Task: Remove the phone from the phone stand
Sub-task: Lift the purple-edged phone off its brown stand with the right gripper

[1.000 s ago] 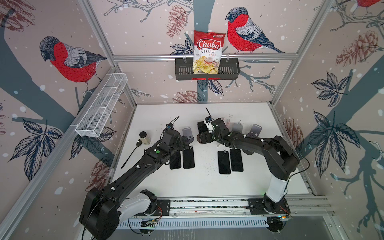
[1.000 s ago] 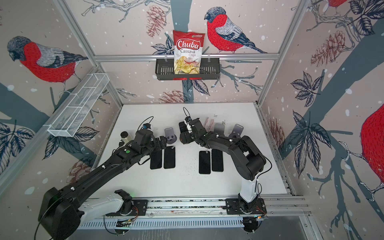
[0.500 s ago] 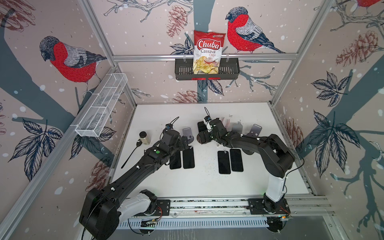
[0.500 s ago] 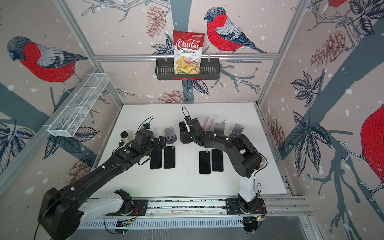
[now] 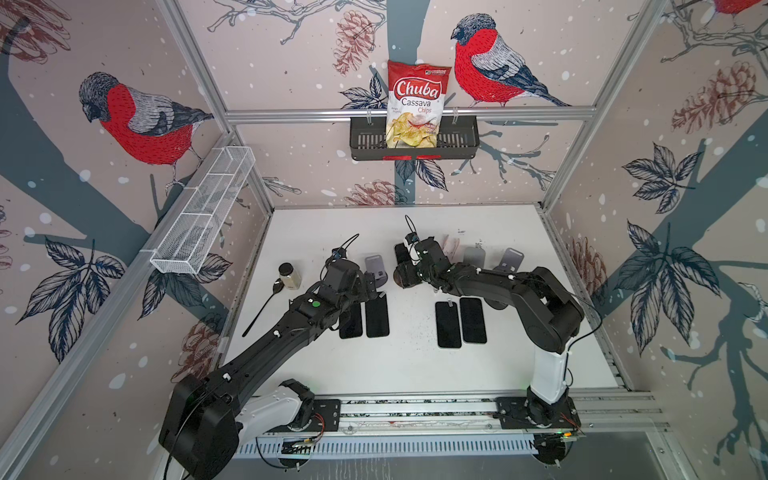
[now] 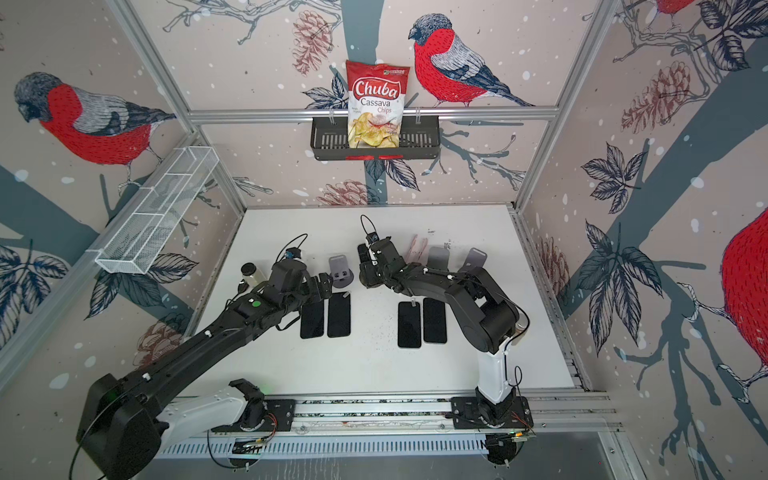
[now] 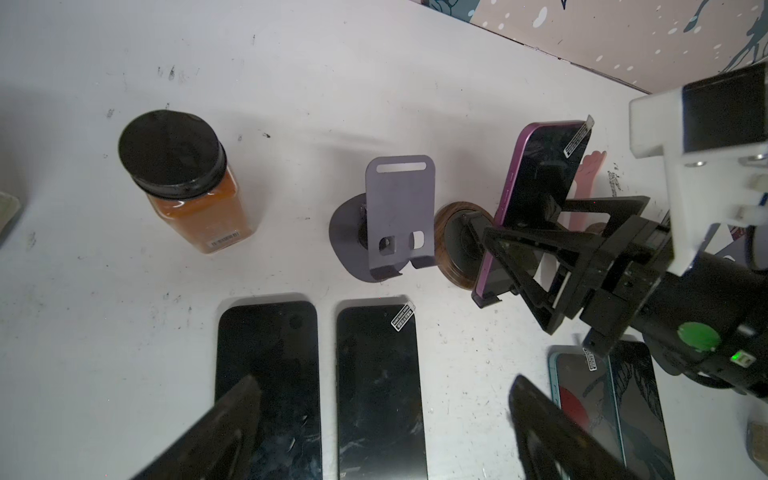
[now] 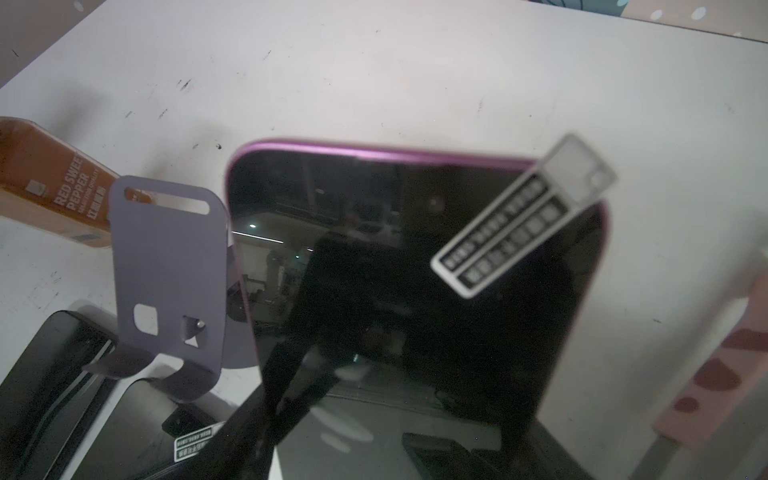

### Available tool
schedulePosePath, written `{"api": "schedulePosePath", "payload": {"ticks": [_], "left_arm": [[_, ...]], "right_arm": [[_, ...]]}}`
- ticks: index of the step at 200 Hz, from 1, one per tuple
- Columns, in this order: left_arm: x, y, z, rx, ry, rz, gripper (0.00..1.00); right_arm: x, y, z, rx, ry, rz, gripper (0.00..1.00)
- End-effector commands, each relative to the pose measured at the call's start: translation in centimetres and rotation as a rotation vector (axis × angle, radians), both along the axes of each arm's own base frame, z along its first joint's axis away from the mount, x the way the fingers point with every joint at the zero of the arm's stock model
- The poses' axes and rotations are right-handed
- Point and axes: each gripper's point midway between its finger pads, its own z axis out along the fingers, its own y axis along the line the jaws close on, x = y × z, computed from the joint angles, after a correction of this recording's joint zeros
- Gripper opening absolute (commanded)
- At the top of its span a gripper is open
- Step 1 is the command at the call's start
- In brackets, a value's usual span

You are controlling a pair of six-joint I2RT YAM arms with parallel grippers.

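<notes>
The phone (image 7: pixel 536 183) has a purple rim and a dark screen, and leans upright on the phone stand (image 7: pixel 446 245), which has a round wooden base. Both top views show the phone (image 5: pixel 401 253) (image 6: pixel 363 253) left of the table's middle. My right gripper (image 7: pixel 521 220) (image 5: pixel 409 259) is shut on it, one finger on each long edge. The screen (image 8: pixel 374 249) fills the right wrist view, between the fingers of that gripper (image 8: pixel 399 395). My left gripper (image 7: pixel 384 382) (image 5: pixel 372 286) hangs open and empty over two flat phones.
An empty purple stand (image 7: pixel 399 212) sits just left of the held phone. A spice jar (image 7: pixel 187 187) and a spoon (image 5: pixel 266 303) lie further left. Flat phones lie in pairs (image 5: pixel 376 318) (image 5: pixel 449 324). More stands (image 5: pixel 473 257) line the back right.
My right gripper's jaws have closed from wide open onto the phone's edges. The left arm has not moved.
</notes>
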Motion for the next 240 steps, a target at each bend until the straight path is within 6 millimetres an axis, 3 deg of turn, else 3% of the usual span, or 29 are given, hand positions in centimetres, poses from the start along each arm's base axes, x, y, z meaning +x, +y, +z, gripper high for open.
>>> {"api": "schedulePosePath", "payload": {"ticks": [1,33,108,145,240], "left_arm": [[0.7,-0.1,0.7,-0.001,-0.047,0.005,0.93],[0.8,-0.2,0.9,-0.008,-0.059,0.001,0.93],[0.9,-0.3,0.4,0.000,-0.056,-0.003,0.93],[0.9,-0.2,0.2,0.000,-0.054,-0.004,0.93],[0.4,0.7,-0.3,-0.027,-0.105,0.036,0.94]], "right_arm": [[0.7,-0.2,0.4,-0.003,-0.027,-0.042,0.68],[0.7,-0.3,0.8,-0.001,-0.030,-0.042,0.65],[0.4,-0.7,5.3,0.032,-0.084,-0.056,0.64],[-0.5,-1.1,5.8,0.004,-0.044,-0.087,0.64],[-9.7,-1.8,3.3,-0.067,0.137,-0.074,0.64]]}}
